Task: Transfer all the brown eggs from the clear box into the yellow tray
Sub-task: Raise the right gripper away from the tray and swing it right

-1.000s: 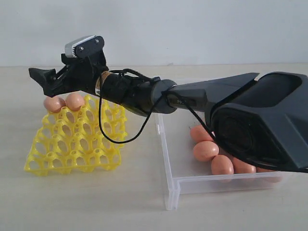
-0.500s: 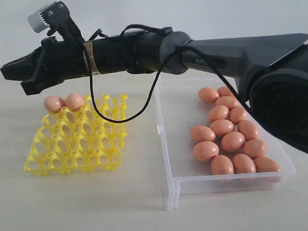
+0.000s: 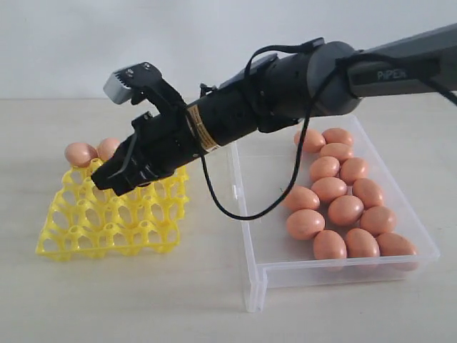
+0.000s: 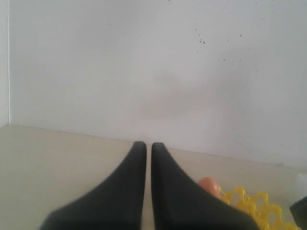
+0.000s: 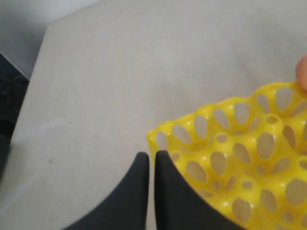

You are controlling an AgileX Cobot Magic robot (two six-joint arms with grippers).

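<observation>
Quick status on the egg job. Most of the brown eggs (image 3: 345,210) are sitting in the clear box (image 3: 257,275), a dozen or more, bunched up touching each other toward its 3 o'clock side. Only a strip along the 9 o'clock side is bare floor. Only two eggs (image 3: 80,153) are in the yellow tray (image 3: 107,221) so far, side by side in the cups at its 11 o'clock corner. The tray sits on the tabletop (image 3: 143,307) at 9 o'clock from the box, just beside it.

My right hand (image 3: 98,183) is reaching across and hanging well above the tray, fingers pressed together with nothing in them. So I'd say I'm between eggs, drop-off done and the next pickup not started. My left hand (image 4: 145,146) is pinched together too, empty, pointing at the wall and out of the action.

Next move as I see it:
- stay clear of the tray's pegs
- swing over to 3 o'clock
- spread the fingers
- come down on an egg at the 9 o'clock edge of the bunch, where there's room either side

Stuff to watch:
- The box's low wall sits between tray and eggs.
- The black cable (image 3: 235,211) loops down under my arm right over that wall and could snag.
- The packed eggs will probably roll if I nudge a neighbour.
</observation>
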